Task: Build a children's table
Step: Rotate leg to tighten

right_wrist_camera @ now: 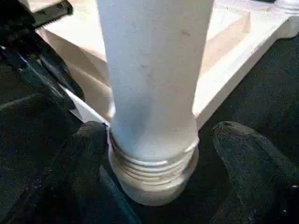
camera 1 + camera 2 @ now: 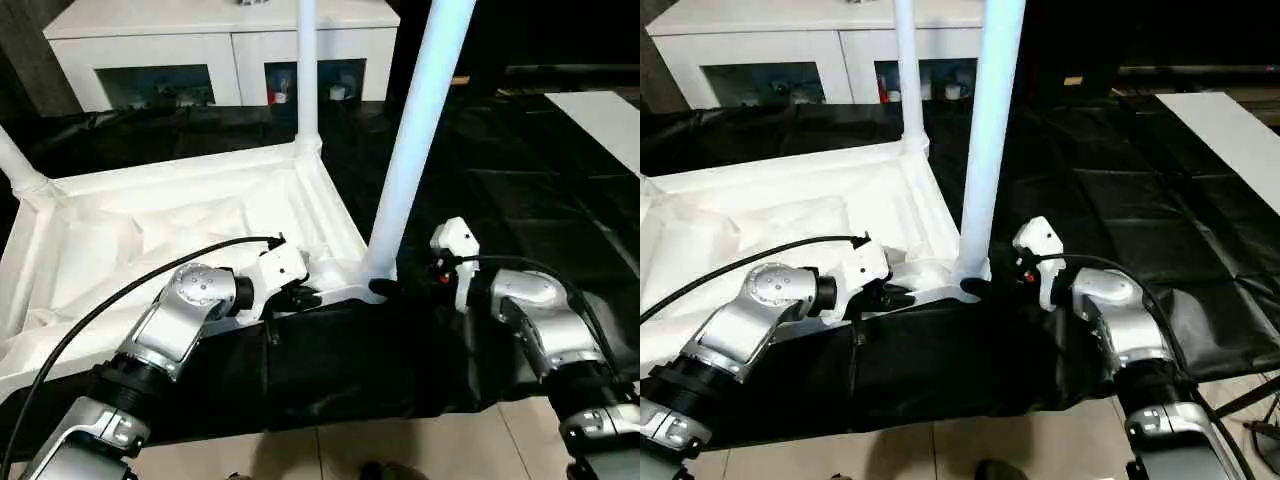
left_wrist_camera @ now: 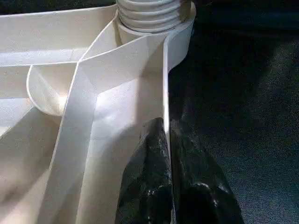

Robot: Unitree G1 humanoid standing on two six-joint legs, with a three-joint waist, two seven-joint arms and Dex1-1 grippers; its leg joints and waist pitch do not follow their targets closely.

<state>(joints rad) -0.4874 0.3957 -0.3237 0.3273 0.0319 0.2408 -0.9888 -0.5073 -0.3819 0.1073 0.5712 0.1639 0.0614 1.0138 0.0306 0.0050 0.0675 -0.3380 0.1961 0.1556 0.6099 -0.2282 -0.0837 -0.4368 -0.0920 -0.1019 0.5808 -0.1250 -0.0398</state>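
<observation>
On the black cloth: the white tabletop (image 2: 170, 230) lies underside up, ribs showing.
Near leg: a long white leg (image 2: 420, 130) stands upright in the corner socket closest to the robot, its threaded base seated in the socket.
Other legs: a second leg (image 2: 306, 70) rises from the far corner on the same side; a third leg (image 2: 18, 165) shows at the far left corner, cut by the picture's edge.
Left gripper (image 2: 305, 297): its two black fingers (image 3: 154, 177) are pressed together on the thin side wall of the tabletop, one finger inside the rim and one outside, just beside the near corner socket.
Right gripper (image 1: 154, 182): jaws stand wide apart, one black finger on each side of the near leg's threaded base; the left finger touches or nearly touches it, the other stands clear.
In the way: the near leg stands between the two grippers; a black cable (image 2: 120, 290) loops from the left forearm over the tabletop.
Surface: black cloth (image 2: 500, 180) with creases, draped over the front edge.
Room: a white glass-doored cabinet (image 2: 200, 60) stands behind; pale floor tiles (image 2: 400, 445) lie below the cloth; a white panel (image 2: 600, 115) lies at the right.
</observation>
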